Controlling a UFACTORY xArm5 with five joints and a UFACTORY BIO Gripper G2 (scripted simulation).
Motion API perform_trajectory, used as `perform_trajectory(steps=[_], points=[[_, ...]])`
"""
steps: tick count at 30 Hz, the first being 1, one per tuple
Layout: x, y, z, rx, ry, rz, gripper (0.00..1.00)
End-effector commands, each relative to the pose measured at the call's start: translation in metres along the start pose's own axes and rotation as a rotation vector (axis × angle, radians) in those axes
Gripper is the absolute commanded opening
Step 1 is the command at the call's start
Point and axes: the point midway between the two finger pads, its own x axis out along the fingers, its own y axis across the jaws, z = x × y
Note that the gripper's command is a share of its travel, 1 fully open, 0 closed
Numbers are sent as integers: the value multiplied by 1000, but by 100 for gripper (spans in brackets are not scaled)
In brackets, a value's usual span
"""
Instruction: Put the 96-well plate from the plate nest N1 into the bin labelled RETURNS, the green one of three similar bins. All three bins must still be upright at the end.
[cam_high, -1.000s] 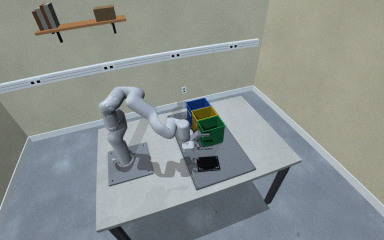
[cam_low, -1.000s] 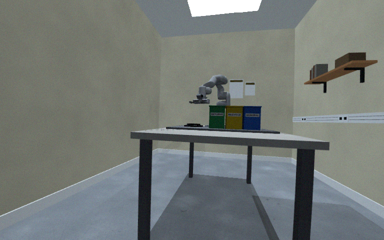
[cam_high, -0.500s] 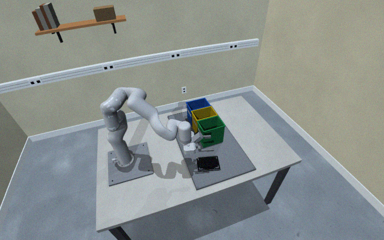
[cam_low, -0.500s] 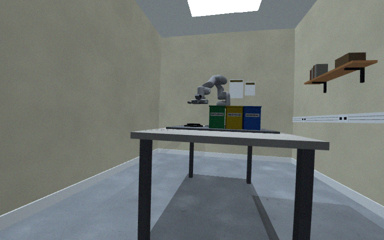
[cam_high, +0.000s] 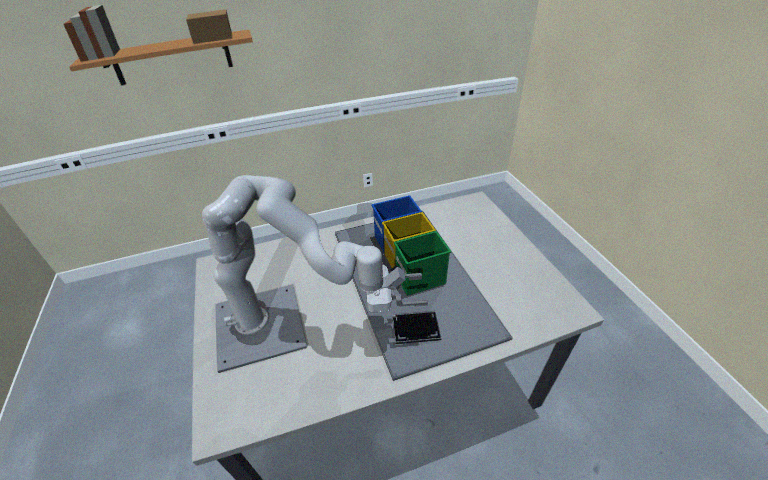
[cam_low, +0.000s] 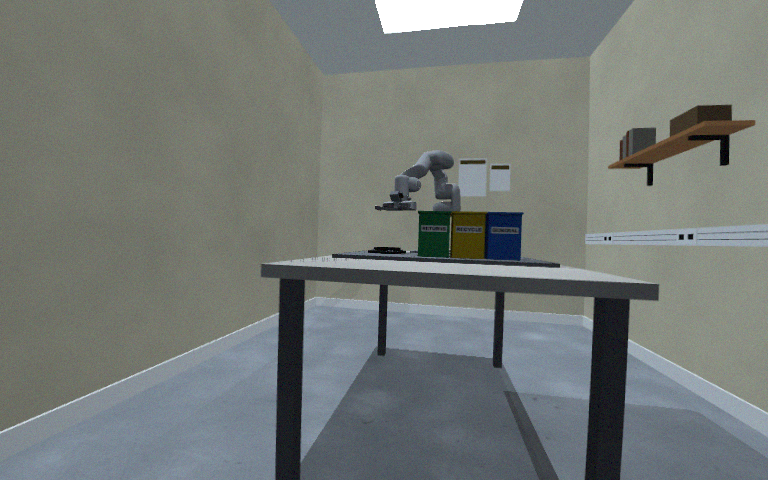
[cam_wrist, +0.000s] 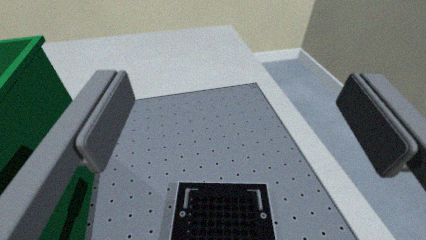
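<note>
The dark 96-well plate (cam_high: 416, 326) (cam_wrist: 222, 215) lies flat in the black nest (cam_wrist: 222, 188), between its corner brackets. My gripper (cam_high: 416, 289) (cam_low: 395, 207) (cam_wrist: 242, 124) is open and empty, its fingers level and wide apart, high above the mat. It is beside the green bin and short of the plate, which shows low between the fingers in the wrist view. The green bin (cam_high: 431, 271) (cam_low: 434, 244) (cam_wrist: 25, 105), labelled RETURNS, stands upright. Its inside is only partly visible. The plate's lower part is cut off in the wrist view.
The yellow bin (cam_high: 413, 226) (cam_low: 468, 249) and the blue bin (cam_high: 403, 207) (cam_low: 504, 249) stand upright in a row with the green one, close together, on the grey perforated mat (cam_high: 475, 322) (cam_wrist: 200, 135). The left finger is near the green bin's side in the wrist view.
</note>
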Motion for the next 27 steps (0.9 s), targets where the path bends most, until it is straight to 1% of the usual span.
perform_trajectory(steps=[1,27], points=[[1,0,-2,-1,-6,0,37],[1,0,-43,-1,-6,0,37]])
